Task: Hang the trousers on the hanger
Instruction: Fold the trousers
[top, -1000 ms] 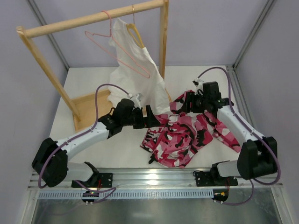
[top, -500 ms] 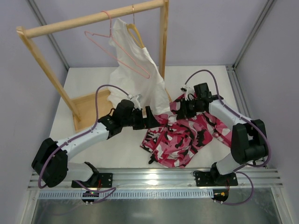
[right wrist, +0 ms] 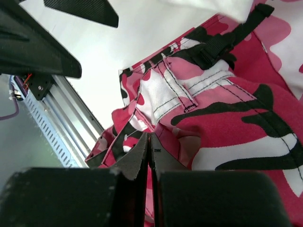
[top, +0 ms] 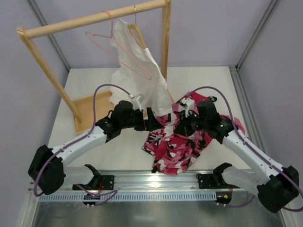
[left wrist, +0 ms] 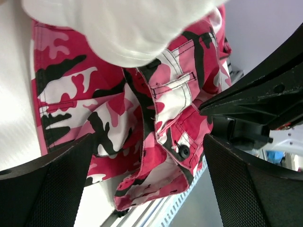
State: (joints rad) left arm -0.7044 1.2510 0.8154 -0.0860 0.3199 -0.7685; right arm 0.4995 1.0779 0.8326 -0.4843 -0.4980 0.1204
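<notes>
The hanger [top: 118, 56] hung on the wooden rail [top: 94, 19], well beyond and above the left pincer [top: 155, 124], with the white garment [top: 142, 75] draped between them. That pincer's jaws stood wide apart, with the trousers [top: 175, 149] just ahead of its fingertips. To its right, the right pincer [top: 181, 128] was clamped together on a fold of the trousers, which lay heaped beneath and around it.
</notes>
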